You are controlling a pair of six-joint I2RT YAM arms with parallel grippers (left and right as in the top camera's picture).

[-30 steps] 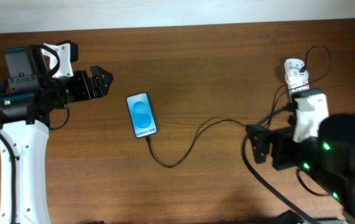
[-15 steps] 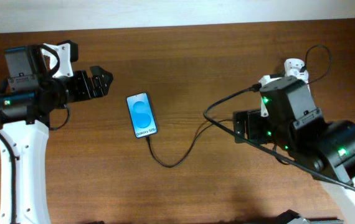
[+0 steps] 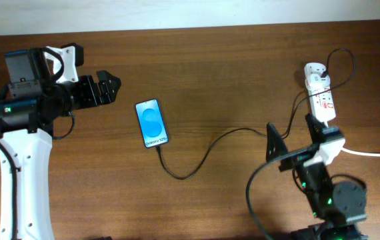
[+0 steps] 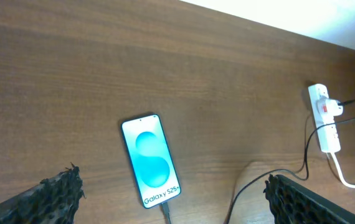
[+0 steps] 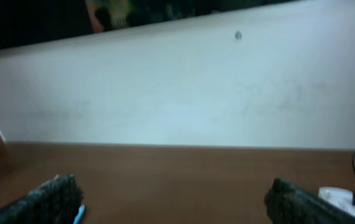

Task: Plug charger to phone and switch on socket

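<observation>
Brown wooden table (image 3: 230,60) fills the overhead view, with a white wall (image 3: 177,10) along its far edge. The left gripper (image 3: 115,88) hangs above the table with its two fingers (image 4: 59,193) spread wide and nothing between them. The phone (image 3: 153,123) lies flat a little in front of this gripper, screen up and lit blue; in the left wrist view it sits between the two fingers. The thin black charger (image 3: 183,177) meets the phone's lower edge, loops away and runs toward the right gripper (image 3: 302,148). This gripper is also spread apart and empty. The white socket (image 3: 320,90) lies just ahead of it, toward the wall, with the black plug (image 4: 336,107) in it. Whether the switch is on, I cannot tell.
</observation>
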